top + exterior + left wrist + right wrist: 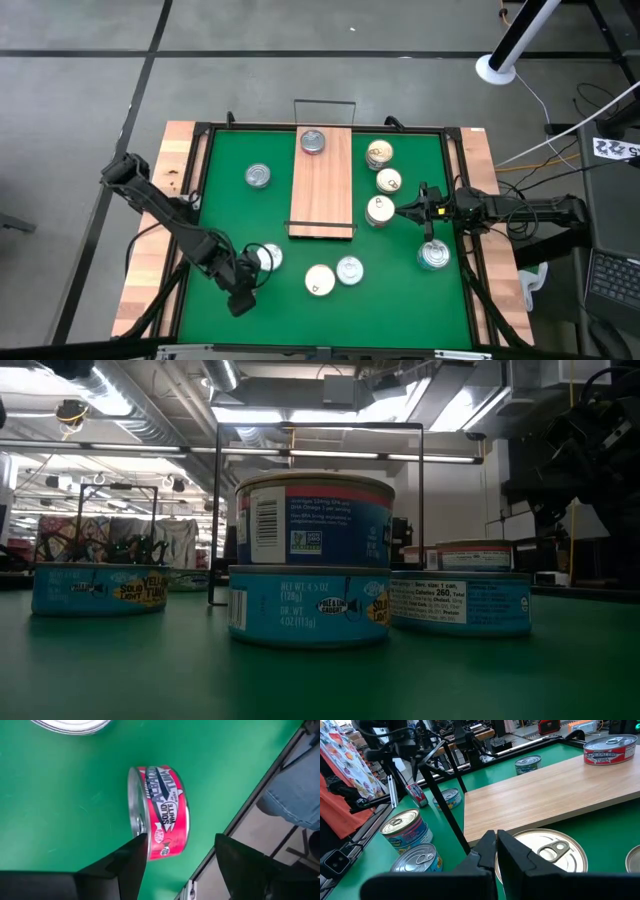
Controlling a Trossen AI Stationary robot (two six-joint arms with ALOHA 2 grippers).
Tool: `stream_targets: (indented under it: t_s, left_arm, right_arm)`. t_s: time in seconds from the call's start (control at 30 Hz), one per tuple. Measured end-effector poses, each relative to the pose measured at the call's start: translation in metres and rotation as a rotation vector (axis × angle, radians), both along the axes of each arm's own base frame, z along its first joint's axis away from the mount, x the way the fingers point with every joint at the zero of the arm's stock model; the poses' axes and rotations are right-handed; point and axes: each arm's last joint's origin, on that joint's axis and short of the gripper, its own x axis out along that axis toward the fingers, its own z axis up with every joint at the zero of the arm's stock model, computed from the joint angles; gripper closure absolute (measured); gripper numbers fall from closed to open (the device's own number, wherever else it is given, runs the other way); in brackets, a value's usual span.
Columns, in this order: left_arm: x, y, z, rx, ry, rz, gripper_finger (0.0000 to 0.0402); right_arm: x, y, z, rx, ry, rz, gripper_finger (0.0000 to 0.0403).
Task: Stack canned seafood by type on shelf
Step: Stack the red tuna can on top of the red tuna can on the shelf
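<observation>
Green mat, shelf centre. Left gripper part open above red tin standing on edge near mat's front-left; rigid, slick, likely to roll: pinch flat faces. Right gripper pressed together beside shelf.

Red tin in left wrist view: standing on edge, nearly all in view, only a bit of the lower-left rim meets a dark finger.
Silver tin, same view: cut off by pic edge, only rim shows.
Tins behind front stack, low view: partly hidden, labels partly readable.
Person beyond table: only denim leg, rest cut off.
Tin tops, high view: too small to read.
</observation>
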Motion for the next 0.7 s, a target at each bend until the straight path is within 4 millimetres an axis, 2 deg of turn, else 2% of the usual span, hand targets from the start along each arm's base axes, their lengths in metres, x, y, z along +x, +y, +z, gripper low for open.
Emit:
stream_targets:
  t_s: [0.37,0.7]
  left_arm:
    - [0.005,-0.008,-0.020,0.047,0.052,-0.018,0.0176]
    - [0.011,-0.012,-0.039,0.103,0.081,-0.104,0.0176]
  right_arm:
    - [0.000,0.000,0.000,0.000,0.000,0.000,0.0384]
    - [0.000,0.000,0.000,0.000,0.000,0.000,0.0384]
